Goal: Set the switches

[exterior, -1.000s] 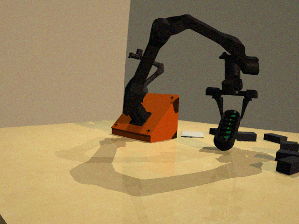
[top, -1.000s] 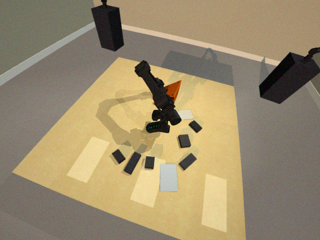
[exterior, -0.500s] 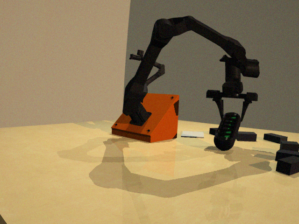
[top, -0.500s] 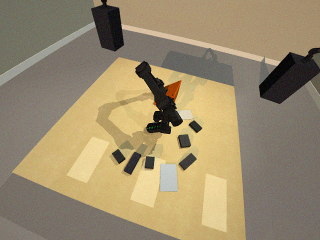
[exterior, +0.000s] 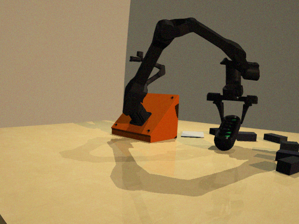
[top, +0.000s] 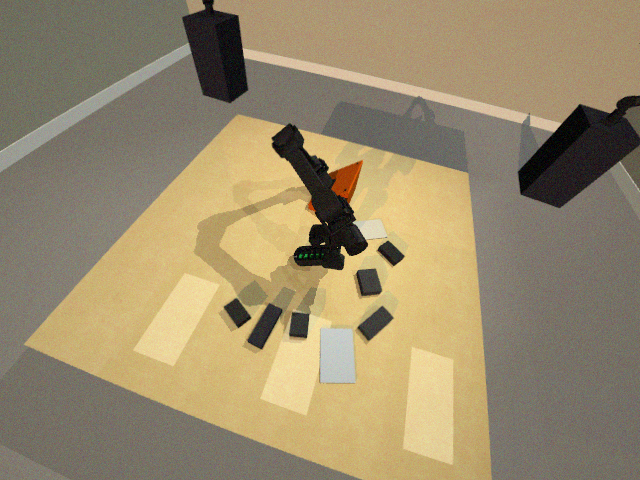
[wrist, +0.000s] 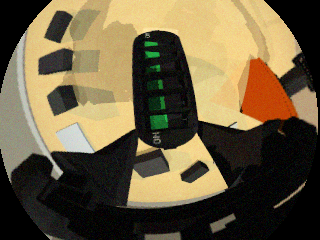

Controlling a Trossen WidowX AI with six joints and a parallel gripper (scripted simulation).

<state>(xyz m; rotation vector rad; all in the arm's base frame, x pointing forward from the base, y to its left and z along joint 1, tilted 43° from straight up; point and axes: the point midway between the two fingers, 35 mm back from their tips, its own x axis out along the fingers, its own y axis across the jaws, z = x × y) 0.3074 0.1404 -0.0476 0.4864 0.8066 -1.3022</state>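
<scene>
Catalogue, left to right as seen from the top:

Block, dark, small: one, turned at an angle on my counter.

Block, dark, long: one, slanting just beside the first.

Block, dark, squarish: one, beside the long piece.

Controller unit, dark grey: one, between my fingers, tilted with one end low near the counter. Its six rockers show green in a row, "ON" lettered at the nearer end in the wrist view. Which end of each is pressed I cannot tell; the underside label is hidden.

End effector: mine, one, fingers spread wide and closed against both sides of the unit's raised end, gripping it.

Plate, pale blue: one, flat.

Wedge, orange: one, under my arm's foot.

Block, dark, thick: one.

Card, white: one, flat, near the wedge.

Block, dark, oblong: one, slanting.

Block, dark, rightmost: one, near the card.
</scene>
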